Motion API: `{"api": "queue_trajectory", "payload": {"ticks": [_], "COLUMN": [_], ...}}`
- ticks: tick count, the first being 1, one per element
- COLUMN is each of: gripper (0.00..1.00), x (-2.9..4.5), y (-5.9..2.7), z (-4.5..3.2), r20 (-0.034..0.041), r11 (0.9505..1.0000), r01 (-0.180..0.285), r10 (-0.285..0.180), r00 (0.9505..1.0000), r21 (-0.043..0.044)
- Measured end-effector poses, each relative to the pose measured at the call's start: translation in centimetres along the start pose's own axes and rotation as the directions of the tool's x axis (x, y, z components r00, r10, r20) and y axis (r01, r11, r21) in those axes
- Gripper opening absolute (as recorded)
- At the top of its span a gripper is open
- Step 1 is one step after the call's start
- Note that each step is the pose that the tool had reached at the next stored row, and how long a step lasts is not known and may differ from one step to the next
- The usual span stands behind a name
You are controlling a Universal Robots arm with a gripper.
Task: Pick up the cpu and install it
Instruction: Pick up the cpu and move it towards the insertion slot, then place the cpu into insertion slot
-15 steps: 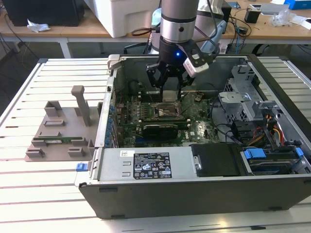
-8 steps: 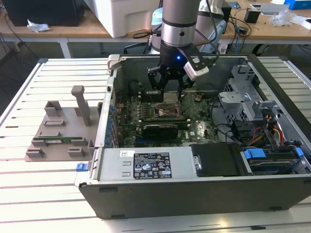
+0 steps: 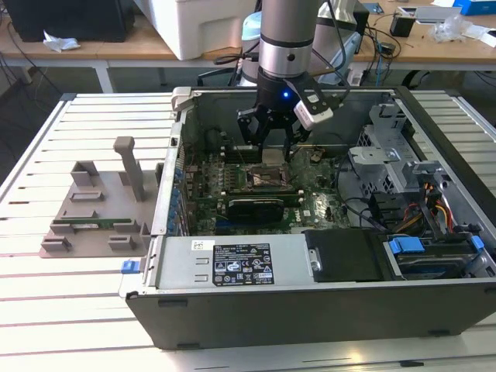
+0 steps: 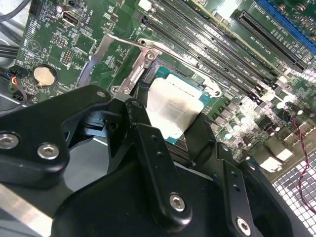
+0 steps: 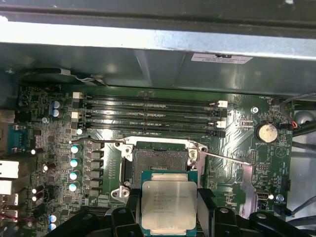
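My gripper (image 3: 274,147) pinches the cpu (image 5: 169,200) by two opposite edges, held flat for square seating, close over the open socket (image 5: 158,160) inside the computer case (image 3: 310,310), not yet seated.

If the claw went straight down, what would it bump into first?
Probably the open socket on the green board. The claw points down into the case, holding the cpu above it, so the cpu would touch first. Depth is unclear; it might land on its edge.
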State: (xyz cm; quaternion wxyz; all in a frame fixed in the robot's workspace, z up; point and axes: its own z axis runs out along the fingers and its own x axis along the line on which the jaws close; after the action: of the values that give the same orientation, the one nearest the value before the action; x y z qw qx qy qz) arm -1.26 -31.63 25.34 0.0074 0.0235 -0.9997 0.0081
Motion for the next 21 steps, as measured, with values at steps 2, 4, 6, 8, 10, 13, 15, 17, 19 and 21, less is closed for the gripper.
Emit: {"api": "queue_trajectory", "payload": {"ticks": [2, 4, 6, 8, 10, 13, 15, 17, 19, 21], "gripper": [0.54, 0.54, 0.54, 0.54, 0.54, 0.54, 0.54, 0.54, 0.54, 0.54], "x": [0.00, 0.00, 0.00, 0.00, 0.00, 0.00, 0.00, 0.00, 0.00, 0.00], "y": [0.00, 0.01, 0.01, 0.01, 0.01, 0.02, 0.02, 0.02, 0.02, 0.02], "z": [0.00, 0.00, 0.00, 0.00, 0.00, 0.00, 0.00, 0.00, 0.00, 0.00], "r20": [0.0001, 0.0000, 0.0000, 0.0000, 0.0000, -0.0001, -0.0006, -0.0011, -0.0019, -0.0024], "r11": [1.0000, 1.0000, 1.0000, 1.0000, 1.0000, 1.0000, 0.9992, 0.9975, 0.9935, 0.9899], "r01": [0.000, 0.000, 0.000, 0.000, 0.000, -0.006, -0.040, -0.070, -0.114, -0.142], "r10": [0.000, 0.000, 0.000, 0.000, 0.000, 0.006, 0.040, 0.070, 0.114, 0.142], "r00": [1.0000, 1.0000, 1.0000, 1.0000, 1.0000, 1.0000, 0.9992, 0.9975, 0.9935, 0.9899], "r21": [-0.0001, 0.0000, 0.0000, 0.0000, 0.0000, -0.0002, -0.0005, -0.0009, -0.0015, -0.0018]}}
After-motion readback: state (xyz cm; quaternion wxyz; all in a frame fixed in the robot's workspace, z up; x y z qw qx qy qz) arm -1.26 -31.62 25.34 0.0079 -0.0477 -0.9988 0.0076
